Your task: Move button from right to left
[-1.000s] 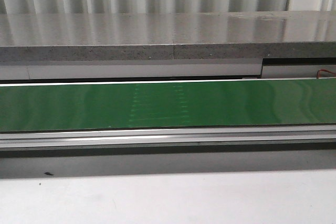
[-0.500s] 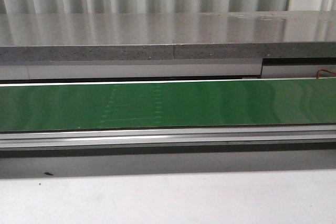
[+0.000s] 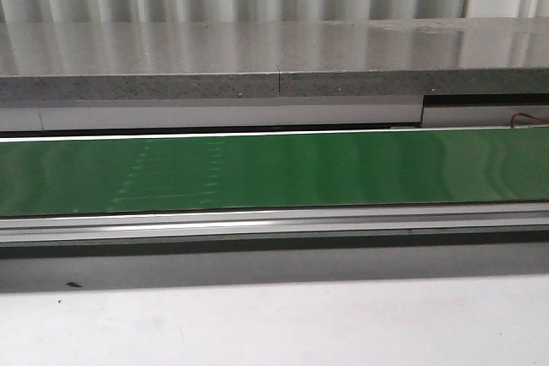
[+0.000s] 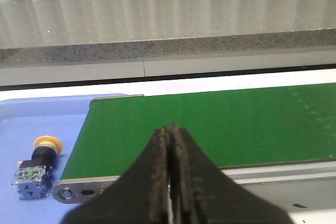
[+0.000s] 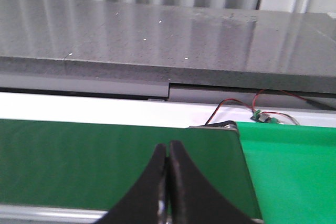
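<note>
The button lies on its side on a blue tray, just off the left end of the green conveyor belt. It has a yellow-orange cap, a black collar and a blue-grey base with a green spot. It shows only in the left wrist view. My left gripper is shut and empty, over the belt's near edge, to the right of the button. My right gripper is shut and empty over the belt's right end. Neither gripper shows in the front view.
The belt runs across the front view, with a metal rail along its near side. A grey stone ledge stands behind it. A brighter green surface and red-black wires lie past the belt's right end.
Faint pale marks on the belt have drifted to the left across the front view. No gripper enters that view.
</note>
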Motion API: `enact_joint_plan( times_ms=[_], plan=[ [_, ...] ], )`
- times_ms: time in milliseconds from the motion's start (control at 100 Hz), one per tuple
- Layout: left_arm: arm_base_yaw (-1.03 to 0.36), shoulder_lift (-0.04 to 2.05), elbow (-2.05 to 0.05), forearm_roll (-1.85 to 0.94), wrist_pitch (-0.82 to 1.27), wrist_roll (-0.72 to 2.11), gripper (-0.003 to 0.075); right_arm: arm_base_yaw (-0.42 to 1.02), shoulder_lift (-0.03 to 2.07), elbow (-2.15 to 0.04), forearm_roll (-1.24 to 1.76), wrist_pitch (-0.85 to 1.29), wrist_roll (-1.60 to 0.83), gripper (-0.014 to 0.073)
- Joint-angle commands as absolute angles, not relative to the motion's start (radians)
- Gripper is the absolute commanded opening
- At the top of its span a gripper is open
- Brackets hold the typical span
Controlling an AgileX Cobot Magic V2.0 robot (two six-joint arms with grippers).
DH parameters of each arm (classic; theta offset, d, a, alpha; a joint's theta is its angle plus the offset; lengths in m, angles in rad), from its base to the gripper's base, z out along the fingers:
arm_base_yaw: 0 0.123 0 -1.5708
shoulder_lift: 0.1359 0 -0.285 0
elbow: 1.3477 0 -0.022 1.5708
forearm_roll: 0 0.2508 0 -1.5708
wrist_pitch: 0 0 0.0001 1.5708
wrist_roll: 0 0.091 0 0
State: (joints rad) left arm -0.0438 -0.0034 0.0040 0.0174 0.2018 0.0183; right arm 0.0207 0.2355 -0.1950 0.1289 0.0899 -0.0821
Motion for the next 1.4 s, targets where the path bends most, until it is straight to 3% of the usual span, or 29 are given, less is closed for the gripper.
enact_joint_plan(
  times_ms=[0,370,550,1390],
  plan=[
    [-0.051,-0.035,0.042,0.016,0.126,0.008,-0.0020,-0.008,0.235,-0.175,0.082,-0.090,-0.030,-0.0067],
    [-0.051,-0.035,0.042,0.016,0.126,0.008,-0.0020,-0.056,0.067,0.006,0.061,-0.101,-0.026,-0.0067],
    [-0.051,-0.035,0.042,0.016,0.126,0.008,-0.0020,-0.056,-0.033,0.007,0.035,0.018,-0.026,-0.0067],
    [-0.051,-0.035,0.042,0.016,0.126,0.008,-0.0020,-0.057,-0.029,0.008,0.030,0.040,-0.026,-0.0067]
  ],
)
